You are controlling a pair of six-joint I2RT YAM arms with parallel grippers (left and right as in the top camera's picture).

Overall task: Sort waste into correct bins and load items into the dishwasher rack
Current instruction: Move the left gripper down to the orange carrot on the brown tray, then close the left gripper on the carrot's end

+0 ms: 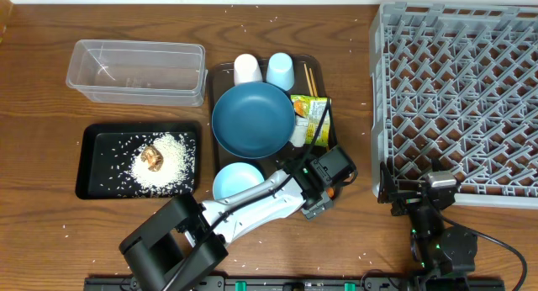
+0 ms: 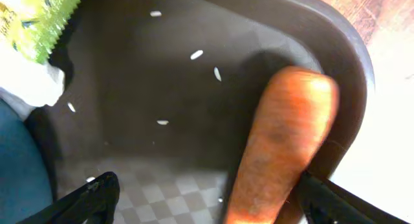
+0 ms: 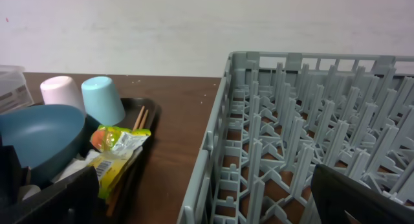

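Now the left pincer (image 2: 207, 185) spreads around the carrot (image 2: 284, 140), lower right; the right pincer (image 3: 204, 179) gapes by the rack (image 3: 291, 120).

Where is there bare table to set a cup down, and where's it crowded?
Bare table lies between the brown tray and the rack, and in front of the black tray. The brown tray is crowded: plate, white cup, blue cup, wrapper, and the left hand over its near corner.

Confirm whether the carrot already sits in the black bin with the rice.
No, the carrot lies in the brown serving tray.
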